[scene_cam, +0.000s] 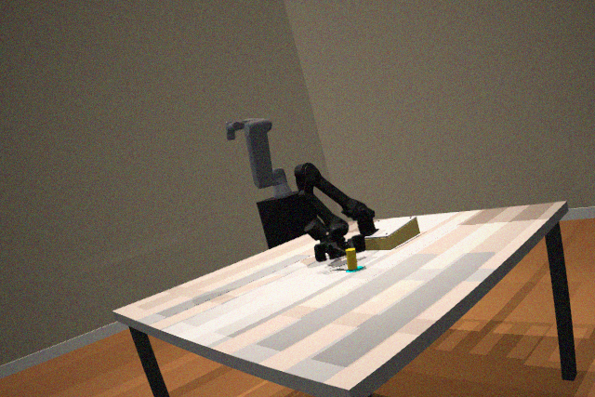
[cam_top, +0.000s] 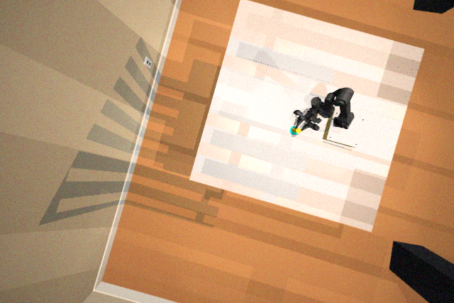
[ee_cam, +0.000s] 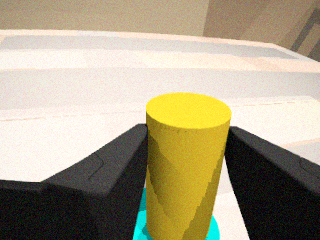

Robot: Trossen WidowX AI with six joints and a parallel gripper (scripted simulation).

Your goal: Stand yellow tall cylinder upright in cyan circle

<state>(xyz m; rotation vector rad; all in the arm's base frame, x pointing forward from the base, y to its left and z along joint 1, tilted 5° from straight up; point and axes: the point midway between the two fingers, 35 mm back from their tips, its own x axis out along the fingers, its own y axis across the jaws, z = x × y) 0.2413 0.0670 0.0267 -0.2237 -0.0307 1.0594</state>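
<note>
The yellow tall cylinder (cam_top: 298,130) (scene_cam: 350,258) (ee_cam: 185,165) stands upright between my fingers. My gripper (scene_cam: 350,254) (ee_cam: 186,135) is shut on its upper part, with one finger on each side. The cyan circle (cam_top: 291,131) (scene_cam: 360,268) (ee_cam: 215,232) lies on the table under the cylinder and shows on both sides of its lower end in the wrist view. The cylinder's bottom is at or just above the circle; the bottom edge of the wrist view cuts it off, so I cannot tell whether it touches.
A low box with olive sides (cam_top: 327,129) (scene_cam: 403,233) stands on the table (cam_top: 256,167) (scene_cam: 297,325) beside the arm, behind the gripper in the exterior view. A grey arm-like shape (scene_cam: 259,157) on a black block (scene_cam: 278,219) rises beyond the table.
</note>
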